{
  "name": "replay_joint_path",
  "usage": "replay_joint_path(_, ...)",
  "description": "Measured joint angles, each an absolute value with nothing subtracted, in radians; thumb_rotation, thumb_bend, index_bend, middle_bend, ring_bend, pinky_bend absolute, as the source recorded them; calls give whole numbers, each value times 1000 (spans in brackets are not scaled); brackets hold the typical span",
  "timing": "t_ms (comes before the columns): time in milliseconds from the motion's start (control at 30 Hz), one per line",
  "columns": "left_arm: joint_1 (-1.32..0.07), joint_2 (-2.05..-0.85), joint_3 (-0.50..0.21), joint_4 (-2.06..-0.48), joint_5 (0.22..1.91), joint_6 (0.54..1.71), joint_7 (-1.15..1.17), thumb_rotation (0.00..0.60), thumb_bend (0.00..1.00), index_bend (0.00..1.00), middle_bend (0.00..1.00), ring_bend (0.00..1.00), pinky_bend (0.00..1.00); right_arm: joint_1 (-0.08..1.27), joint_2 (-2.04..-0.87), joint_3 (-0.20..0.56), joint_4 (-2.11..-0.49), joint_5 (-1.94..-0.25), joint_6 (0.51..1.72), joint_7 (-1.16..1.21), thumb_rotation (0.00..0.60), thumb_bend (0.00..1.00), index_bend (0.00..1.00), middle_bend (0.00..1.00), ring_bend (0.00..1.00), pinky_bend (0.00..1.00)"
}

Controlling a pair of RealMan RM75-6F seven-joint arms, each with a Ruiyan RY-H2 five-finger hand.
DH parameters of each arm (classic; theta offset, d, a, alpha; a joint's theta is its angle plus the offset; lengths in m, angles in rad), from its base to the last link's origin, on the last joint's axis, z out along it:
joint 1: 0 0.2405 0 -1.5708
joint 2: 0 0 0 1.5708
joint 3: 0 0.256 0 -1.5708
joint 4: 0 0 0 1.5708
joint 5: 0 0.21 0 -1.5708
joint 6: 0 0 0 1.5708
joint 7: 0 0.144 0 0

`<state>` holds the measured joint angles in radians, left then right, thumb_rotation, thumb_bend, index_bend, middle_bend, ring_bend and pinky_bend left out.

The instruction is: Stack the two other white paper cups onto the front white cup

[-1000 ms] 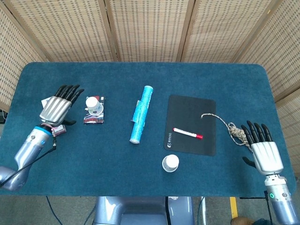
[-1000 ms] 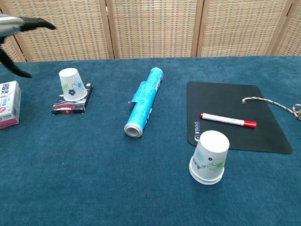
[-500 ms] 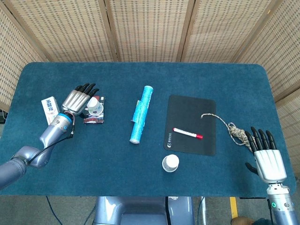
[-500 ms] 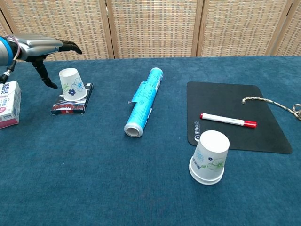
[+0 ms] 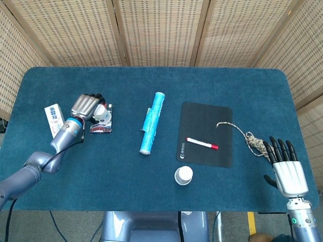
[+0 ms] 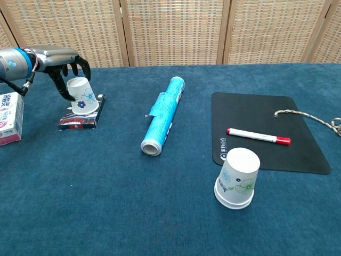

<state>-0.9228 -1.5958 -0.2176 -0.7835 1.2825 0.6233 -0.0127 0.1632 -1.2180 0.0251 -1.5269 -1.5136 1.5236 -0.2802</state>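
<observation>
Reaching across the upper left of the frame, the robot's left hand [image 6: 68,66] curls its dark fingers over an upturned white paper cup [image 6: 81,95] that sits tilted on a small dark packet [image 6: 80,118]; the thumb appears to touch the cup's left side, but whether the hand has actually clamped on it cannot be told from either view. The front cup [image 6: 237,177], also upside down and printed with a faint floral pattern, stands at the lower centre-right of the frame, just off the near edge of a black mat [image 6: 266,130] on which a red-capped marker [image 6: 258,136] lies. Only these two cups are plainly visible. A blue roll [image 6: 163,114] lies between the two cups, a small carton [image 6: 9,117] sits at the far left, and a tangle of cord [image 5: 252,141] trails off the mat toward the right hand [image 5: 285,166], which hovers at the lower right of the head view with its fingers spread and nothing in them. Such a cup is likely very light and thin-walled, easily crushed or knocked off its uneven perch, so a gentle hold around the sides below the closed top, thumb opposite the fingers, looks the safest grip.
</observation>
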Motion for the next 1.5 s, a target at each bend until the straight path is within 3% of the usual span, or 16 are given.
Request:
replay_joint_path(200,-931,-1606,-202,-756,1313,649,-63,600,154,488,386,404,425,158,-1215,30,-1529,-1521,1522,-272,600,0,0,0,0,0)
replay_joint_path(433,-915,-1541,-203,-866,1331,714,-95,600,172,489,386,405,426,149,-1206,35,-1542,-1534,1529,-262,600,0,0,0,0,0)
replay_joint_path(900,-897,-1341,-168,-1476,1560,909,-119,600,138,526,407,418,446,135,-1193,47,-1556,-1550,1545,-246,600,0,0,0,0,0)
replay_joint_path(1067,-949,-1367,-160,-1584,1594,885,-22,600,138,527,408,419,446,130,-1187,54,-1556,-1546,1547,-234,600,0,0,0,0,0)
replay_joint_path(1500,-1073,-1478,-220,-1611,1487,751,155,600,134,528,408,419,446,123,-1180,66,-1549,-1532,1545,-207,600,0,0,0,0,0)
